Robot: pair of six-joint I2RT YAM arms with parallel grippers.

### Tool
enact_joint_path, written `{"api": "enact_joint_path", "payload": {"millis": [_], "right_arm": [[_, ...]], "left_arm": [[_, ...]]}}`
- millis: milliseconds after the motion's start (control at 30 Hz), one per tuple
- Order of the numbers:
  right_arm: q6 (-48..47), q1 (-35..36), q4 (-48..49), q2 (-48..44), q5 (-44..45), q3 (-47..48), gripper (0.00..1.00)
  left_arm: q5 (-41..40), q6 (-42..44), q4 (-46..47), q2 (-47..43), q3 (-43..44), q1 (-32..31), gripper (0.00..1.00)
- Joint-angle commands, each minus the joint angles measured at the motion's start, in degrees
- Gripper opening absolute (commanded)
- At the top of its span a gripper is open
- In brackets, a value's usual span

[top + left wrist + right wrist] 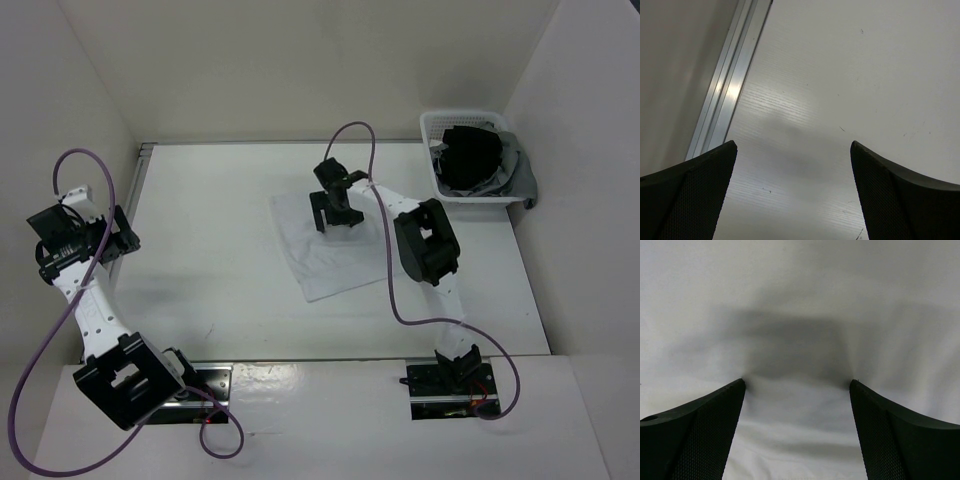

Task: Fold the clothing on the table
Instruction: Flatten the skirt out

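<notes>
The clothing (325, 258), a plain white wrinkled cloth, lies flat on the table (220, 300) a little right of centre. My right gripper (335, 215) is down on its middle. In the right wrist view the right gripper (797, 382) stands open, both fingertips (735, 390) pressing into the clothing (800, 290), and fabric bulges slightly between them. My left gripper (122, 238) hangs at the table's left side, far from the cloth. The left gripper (793, 145) is open over bare table (840, 75) with nothing between its fingers.
A white perforated basket (437, 176) holding a dark garment (470, 155) stands at the back right corner. A metal rail (730, 85) runs along the table's left edge beside the left gripper. White walls close in the left, back and right sides.
</notes>
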Motion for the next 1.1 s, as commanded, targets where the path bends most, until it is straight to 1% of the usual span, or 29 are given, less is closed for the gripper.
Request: {"api": "enact_joint_path", "payload": {"millis": [0,100,233,300,367,400,433,467,500,533,567,633,667,700,733,767,800,833,900,933,967,1000,1067], "right_arm": [[0.0,0.6,-1.2,-2.9,-1.2,-4.6,0.88],[-0.5,0.6,0.2,-6.1,-3.5,-8.8,0.88],[-1.6,1.1,0.2,-10.9,-5.0,-8.2,0.88],[-2.9,1.6,-1.2,-12.4,-5.8,-5.3,0.93],[-3.4,2.1,-2.1,-13.7,-5.8,-2.6,0.93],[-3.4,2.1,-2.8,-14.5,-6.8,0.5,0.94],[-5.2,2.1,-3.3,-14.5,-7.3,2.4,0.94],[-6.0,2.1,-4.0,-14.5,-7.3,4.1,0.95],[-6.9,2.1,-4.0,-14.5,-5.3,7.0,0.95],[-8.5,2.1,-4.0,-14.5,-4.0,8.0,0.95],[-9.0,0.9,-4.0,-14.5,-2.9,8.7,0.95],[-9.7,-1.1,-4.5,-13.9,-1.6,9.3,0.95],[-10.4,-3.9,-5.2,-13.9,-1.6,9.3,0.95],[-11.0,-5.5,-5.3,-13.9,-4.7,8.7,0.95],[-11.8,-6.9,-5.3,-14.8,-5.6,8.1,0.95],[-12.6,-8.3,-5.3,-16.5,-6.2,6.2,0.95],[-13.6,-10.6,-4.7,-17.6,-7.4,4.8,0.95],[-15.0,-11.6,-4.2,-18.8,-7.4,1.9,0.94],[-16.4,-13.7,-2.7,-22.5,-7.4,-1.4,0.93],[-17.2,-13.7,-2.2,-23.7,-6.9,-4.5,0.93],[-18.1,-14.4,-1.7,-24.7,-6.4,-5.8,0.93],[-18.7,-14.4,-1.6,-26.7,-5.1,-8.1,0.93],[-20.0,-14.4,-1.6,-29.4,-4.4,-10.3,0.93]], "left_arm": [[2.3,1.5,0.8,0.1,-0.4,0.4,1.00],[3.4,2.1,0.3,0.1,-0.4,0.4,1.00],[5.6,3.4,-1.0,0.1,0.1,0.4,1.00],[6.6,3.4,-1.7,1.6,0.9,-0.8,1.00],[7.3,4.0,-2.4,2.8,3.0,-3.8,1.00],[6.5,4.0,-3.2,4.6,4.0,-5.6,1.00],[6.5,4.0,-4.0,5.7,6.1,-9.6,1.00],[6.5,4.0,-4.0,8.1,7.3,-11.8,1.00],[5.7,4.5,-4.5,9.4,8.3,-14.1,1.00],[5.2,4.5,-4.5,10.8,9.2,-16.5,1.00],[5.2,4.5,-4.5,13.8,11.1,-21.1,1.00],[7.5,4.5,-4.5,17.2,13.3,-25.5,1.00],[8.8,4.5,-5.1,21.1,14.5,-29.1,1.00],[10.5,5.0,-5.7,23.3,15.8,-30.9,1.00],[14.3,5.0,-5.7,27.4,18.6,-32.3,1.00],[15.9,4.5,-5.7,29.4,19.9,-35.0,0.97],[17.2,4.5,-5.7,31.4,21.2,-36.4,0.96],[18.6,3.1,-4.8,35.0,23.4,-39.1,0.95],[18.6,1.2,-3.0,38.2,24.9,-41.7,0.89],[18.6,0.4,-1.9,40.8,25.5,-42.8,0.87],[18.6,-1.6,0.5,41.9,26.4,-44.7,0.85],[18.6,-2.6,1.7,43.8,27.0,-45.4,0.81],[18.6,-5.5,4.5,45.8,28.8,-46.6,0.76]]}}
